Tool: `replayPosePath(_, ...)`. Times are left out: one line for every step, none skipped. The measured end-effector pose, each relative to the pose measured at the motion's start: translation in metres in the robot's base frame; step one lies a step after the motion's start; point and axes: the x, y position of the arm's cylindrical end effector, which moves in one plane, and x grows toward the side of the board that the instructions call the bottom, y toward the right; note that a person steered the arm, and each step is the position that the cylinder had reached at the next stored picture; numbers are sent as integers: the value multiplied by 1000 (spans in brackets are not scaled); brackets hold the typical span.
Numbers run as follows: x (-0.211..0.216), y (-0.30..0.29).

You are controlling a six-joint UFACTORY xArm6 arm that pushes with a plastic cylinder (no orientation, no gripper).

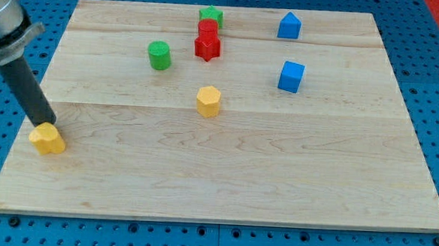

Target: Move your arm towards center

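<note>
My tip (43,122) is at the view's left edge of the wooden board (224,176), touching the top of a yellow heart-like block (48,139) just below it. A yellow hexagonal block (208,100) sits near the board's middle, well to the right of my tip. A green cylinder (159,55) lies up and right of the tip.
A red star block (207,47) and a red block (208,29) behind it stand at the top middle, with a green star block (210,16) above them. A blue cube (290,76) and a blue house-shaped block (288,26) are at the upper right.
</note>
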Motion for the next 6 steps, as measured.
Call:
replayPosePath(22, 0)
replayPosePath(37, 0)
replayPosePath(18, 2)
replayPosePath(-16, 18)
replayPosePath(-18, 71)
replayPosePath(-19, 83)
